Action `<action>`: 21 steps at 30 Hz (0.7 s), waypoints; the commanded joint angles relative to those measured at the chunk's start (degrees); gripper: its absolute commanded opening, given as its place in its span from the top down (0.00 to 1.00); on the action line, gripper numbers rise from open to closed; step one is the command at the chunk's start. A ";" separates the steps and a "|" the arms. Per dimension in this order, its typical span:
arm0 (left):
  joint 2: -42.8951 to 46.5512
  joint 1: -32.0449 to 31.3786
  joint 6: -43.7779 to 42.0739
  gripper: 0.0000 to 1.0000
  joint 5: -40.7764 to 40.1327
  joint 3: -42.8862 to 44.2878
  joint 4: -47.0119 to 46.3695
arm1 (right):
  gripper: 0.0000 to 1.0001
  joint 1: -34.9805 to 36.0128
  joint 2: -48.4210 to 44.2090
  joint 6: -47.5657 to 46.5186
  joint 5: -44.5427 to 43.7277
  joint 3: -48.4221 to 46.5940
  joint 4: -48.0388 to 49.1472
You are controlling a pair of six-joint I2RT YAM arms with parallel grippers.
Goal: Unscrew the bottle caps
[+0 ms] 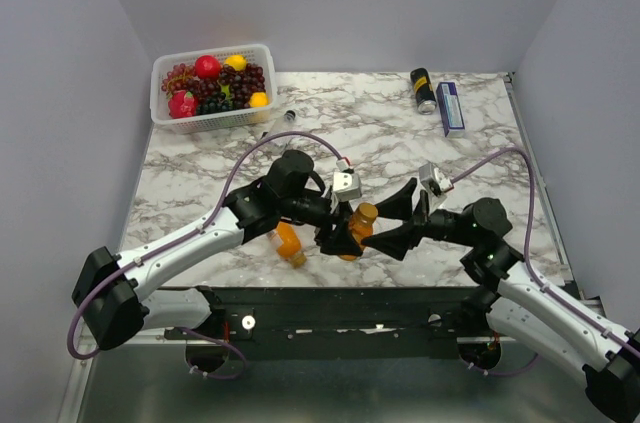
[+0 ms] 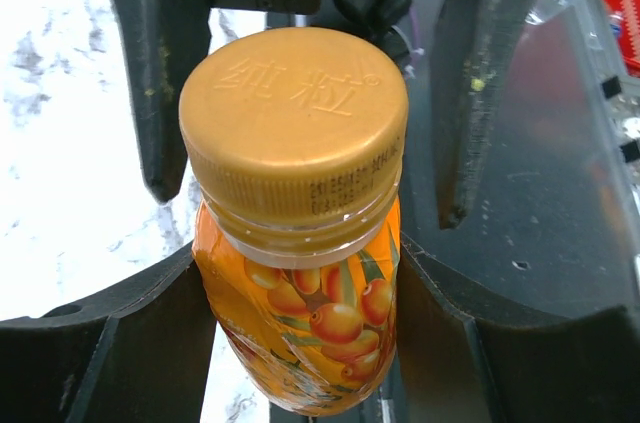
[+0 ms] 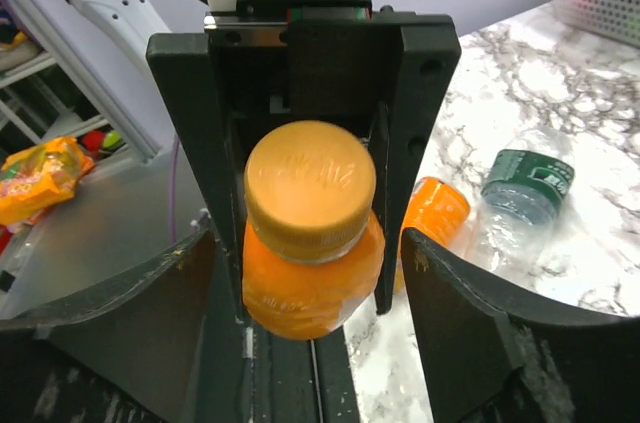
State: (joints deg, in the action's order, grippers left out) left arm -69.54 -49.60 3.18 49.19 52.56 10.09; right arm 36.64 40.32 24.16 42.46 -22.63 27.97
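Two dark fingers point(image 3: 228, 203) of the left gripper point(image 1: 338, 234) are seen pressed against the sides of an orange juice bottle point(image 2: 300, 333), which is pinched by its body below the neck. The right gripper point(image 1: 380, 226) is held spread, with one finger on each side of the orange cap point(image 2: 295, 113) and a gap visible between each finger and the cap's ribbed edge. The lower part of the bottle is seen between the left gripper's fingers in the left wrist view. Whether its base touches the marble table point(image 1: 400, 133) cannot be told. The cap is seated on the neck. The bottle's long axis is roughly upright between the two grippers, cap end pointed up; from above it is seen tilted, cap toward the far right. It is located near the middle of the table's near edge. A second orange bottle point(image 1: 290, 243) is laid on its side just beside the left gripper, and a clear bottle point(image 3: 520, 208) with a dark green label point(image 3: 527, 176) is laid next to it, hard to make out from above. A fruit basket point(image 1: 215, 120), a black can point(image 1: 423, 90) and a blue box point(image 1: 450, 108) are set at the far edge.
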 commanded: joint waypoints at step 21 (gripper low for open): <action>3.62 -10.86 -2.83 0.58 -60.96 0.44 3.71 | 0.32 6.85 -4.39 10.21 -41.21 -5.49 -14.34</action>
State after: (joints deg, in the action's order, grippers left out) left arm -64.88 -57.12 1.41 -0.78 52.62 13.10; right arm 39.27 33.85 32.82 14.70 -25.76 17.02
